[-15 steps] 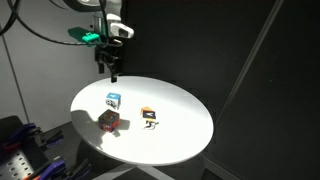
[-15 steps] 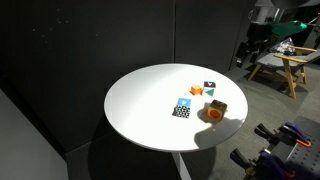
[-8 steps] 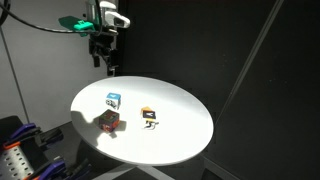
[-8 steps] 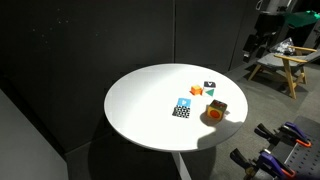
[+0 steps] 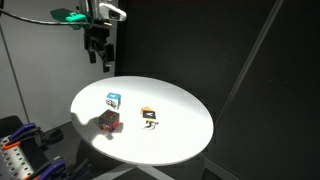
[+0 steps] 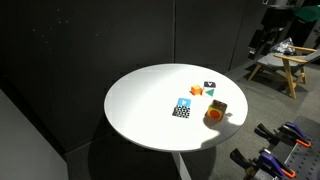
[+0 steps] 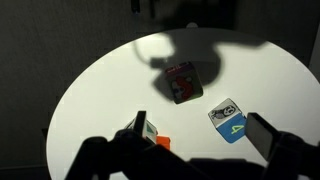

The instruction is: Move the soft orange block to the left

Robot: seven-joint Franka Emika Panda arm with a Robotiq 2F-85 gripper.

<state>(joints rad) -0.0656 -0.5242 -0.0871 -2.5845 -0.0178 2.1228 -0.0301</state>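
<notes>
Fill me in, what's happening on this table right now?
The arm's tool hangs open and empty, high above the round white table, touching nothing. Four blocks sit on the tabletop: the soft orange block, a black-topped white block close by it, and a blue-and-white cube and a dark multicoloured cube a little apart. The soft orange block has not yet been grasped.

Lab-like test space: black backdrop (image 6: 100, 40), spotlit round white table (image 6: 140, 100), wooden armchair (image 6: 283, 62), cabled equipment (image 5: 15, 150) alongside.
</notes>
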